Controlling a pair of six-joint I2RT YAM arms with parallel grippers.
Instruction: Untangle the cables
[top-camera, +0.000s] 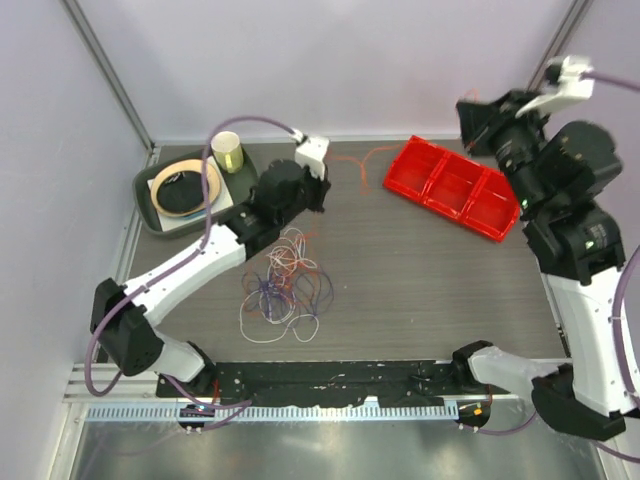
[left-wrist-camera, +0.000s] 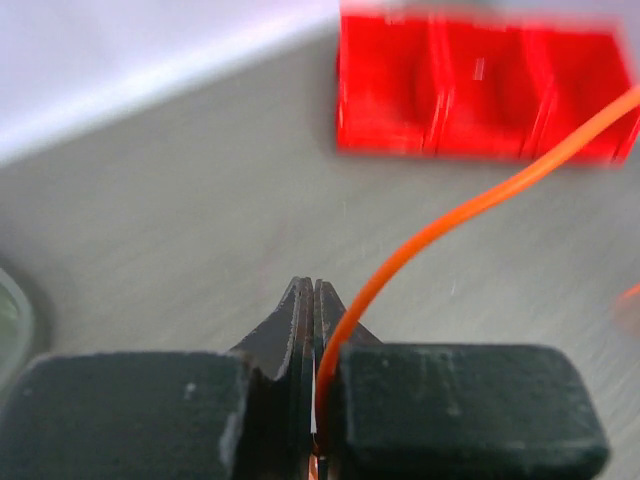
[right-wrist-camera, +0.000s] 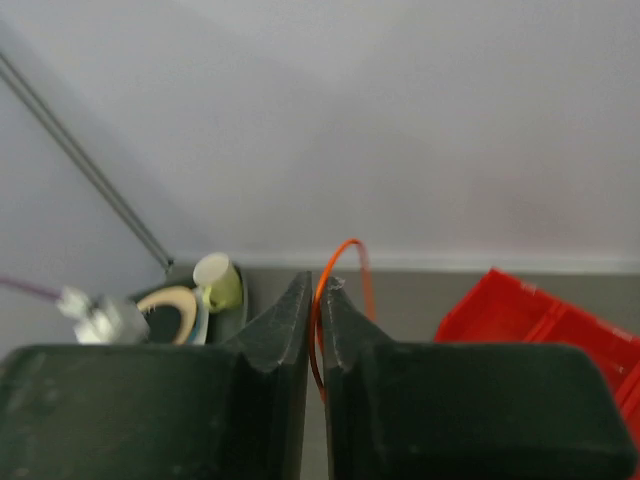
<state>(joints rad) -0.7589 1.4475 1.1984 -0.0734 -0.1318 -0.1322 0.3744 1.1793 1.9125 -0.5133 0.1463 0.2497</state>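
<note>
Left of the red bin (top-camera: 455, 185) on a grey, lilac-walled table (top-camera: 420, 280), the left gripper (left-wrist-camera: 312, 290) clamps an orange cable (left-wrist-camera: 450, 215); the right gripper (right-wrist-camera: 318, 285) is raised high, grip unclear.

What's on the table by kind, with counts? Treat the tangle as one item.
red bin: 1
cup: 1
tray: 1
round dish in the tray: 1 (possibly a stack, cannot tell)
cable tangle: 1
orange cable strung out near the bin: 1
Total: 6
</note>
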